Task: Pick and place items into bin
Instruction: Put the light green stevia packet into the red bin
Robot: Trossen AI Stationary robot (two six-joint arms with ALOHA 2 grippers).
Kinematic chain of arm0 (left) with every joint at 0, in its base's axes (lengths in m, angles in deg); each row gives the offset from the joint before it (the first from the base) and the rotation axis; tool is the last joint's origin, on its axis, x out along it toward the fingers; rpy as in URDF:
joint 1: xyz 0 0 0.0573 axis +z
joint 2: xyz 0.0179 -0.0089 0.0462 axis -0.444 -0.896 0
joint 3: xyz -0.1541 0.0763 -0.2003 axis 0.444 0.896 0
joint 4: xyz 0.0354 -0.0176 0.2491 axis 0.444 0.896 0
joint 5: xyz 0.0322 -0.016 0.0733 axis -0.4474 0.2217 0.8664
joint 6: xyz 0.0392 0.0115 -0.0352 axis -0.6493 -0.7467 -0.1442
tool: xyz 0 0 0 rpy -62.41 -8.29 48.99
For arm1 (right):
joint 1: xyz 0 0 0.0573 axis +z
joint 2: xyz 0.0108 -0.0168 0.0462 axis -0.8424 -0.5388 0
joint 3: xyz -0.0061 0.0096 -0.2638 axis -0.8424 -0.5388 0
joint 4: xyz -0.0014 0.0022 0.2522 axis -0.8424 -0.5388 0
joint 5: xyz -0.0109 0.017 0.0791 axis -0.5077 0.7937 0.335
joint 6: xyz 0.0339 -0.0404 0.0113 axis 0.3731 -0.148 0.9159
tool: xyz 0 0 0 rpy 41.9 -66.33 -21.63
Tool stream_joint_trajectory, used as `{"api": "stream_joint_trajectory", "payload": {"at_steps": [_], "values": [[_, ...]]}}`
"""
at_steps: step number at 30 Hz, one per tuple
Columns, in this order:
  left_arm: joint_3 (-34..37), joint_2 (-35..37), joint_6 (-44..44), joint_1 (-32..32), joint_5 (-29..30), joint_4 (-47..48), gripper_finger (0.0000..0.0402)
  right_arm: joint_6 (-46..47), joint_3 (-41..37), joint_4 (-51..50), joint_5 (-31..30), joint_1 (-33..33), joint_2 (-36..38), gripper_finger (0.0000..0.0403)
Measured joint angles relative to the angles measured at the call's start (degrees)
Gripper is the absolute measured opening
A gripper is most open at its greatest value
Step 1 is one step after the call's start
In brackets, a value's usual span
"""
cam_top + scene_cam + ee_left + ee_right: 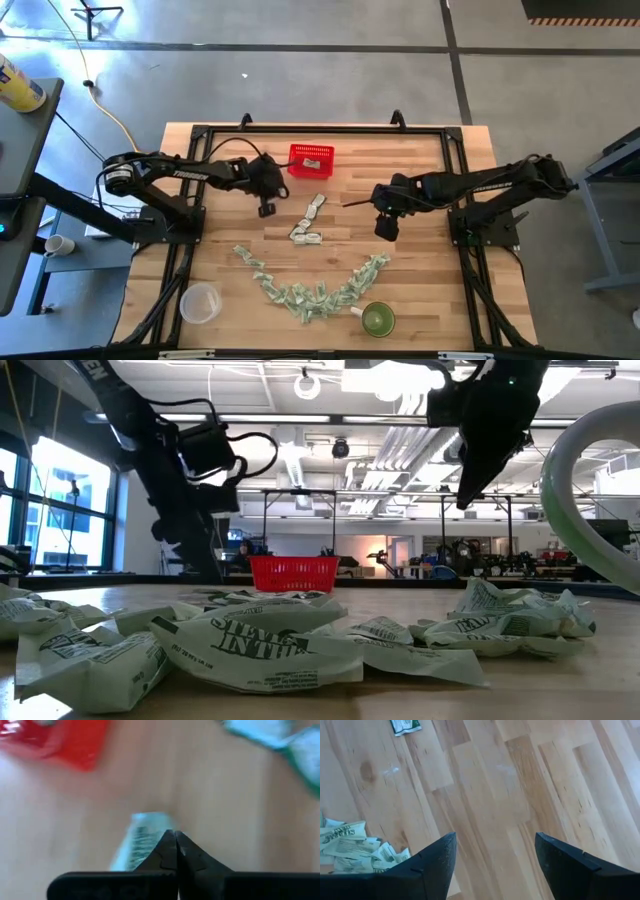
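One red basket (311, 160) stands on the table (420, 290); the crumpled items (310, 295) are too many to count. The left gripper (267, 208) is closed on nothing; the right gripper (386, 228) has its jaws apart

From overhead we look straight down on the whole tabletop (420, 180), while our low camera sits at board level among the crumpled items (250, 645), facing the room behind. Both views share the red bin (311, 160). Each wrist camera looks closely down past its own claw at the wood; the left one also catches the bin.
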Motion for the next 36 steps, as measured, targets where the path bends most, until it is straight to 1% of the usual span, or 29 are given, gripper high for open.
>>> {"api": "stream_joint_trajectory", "payload": {"at_steps": [1,2,6,9,10,12,14,16,18,24,26,30,33,36], "values": [[0.00,0.00,0.50,-0.14,-0.26,0.10,0.0040,-0.14,0.00,-0.02,-0.13,0.00,0.00,0.0260],[0.00,0.00,1.21,-0.43,0.63,0.38,0.0064,-0.24,0.00,-0.04,-0.50,0.00,0.00,0.0261],[0.00,0.00,1.39,-1.55,8.78,1.28,0.0194,-0.24,0.00,-0.11,-1.45,-0.01,0.00,0.0260],[0.00,0.00,0.33,-1.86,9.76,1.46,0.0285,-0.24,0.00,-0.45,-1.40,0.00,0.00,0.0259],[0.00,0.00,-0.31,-1.85,9.34,1.46,0.0308,-0.24,0.00,-0.62,-1.33,0.00,0.00,0.0260],[0.00,0.00,-1.70,-1.83,7.86,1.21,0.0338,0.01,0.00,-0.83,-1.24,0.00,0.00,0.0261],[0.00,-0.71,-4.59,-1.80,5.65,0.28,0.0347,0.36,0.02,-0.90,-1.21,0.00,0.00,0.0261],[-0.02,-1.98,-7.82,-1.80,4.50,-0.06,0.0341,1.02,0.02,-0.87,-1.33,0.00,0.00,0.0259],[-0.16,-3.37,-10.08,-1.80,4.02,-0.73,0.0321,2.30,0.03,-0.88,-1.41,0.00,0.00,0.0260],[-0.15,-4.61,-8.95,-1.80,2.38,-0.73,0.0241,7.36,0.04,-0.86,-1.25,0.09,0.00,0.0261],[-0.14,-4.67,-9.76,-1.42,1.91,-0.64,0.0215,8.64,0.04,-0.71,-1.46,0.34,0.00,0.0259],[-0.11,-5.61,-10.55,0.06,-0.46,-0.88,0.0164,10.34,0.04,-0.18,-3.81,1.14,0.00,0.0261],[-0.22,-5.92,-10.48,1.19,-0.10,-1.32,0.0126,11.30,0.07,0.03,-5.25,1.68,0.00,0.0261],[-0.53,-5.05,-8.77,0.70,1.24,-1.20,0.0085,12.02,0.07,0.03,-5.99,1.97,0.00,0.0259]]}}
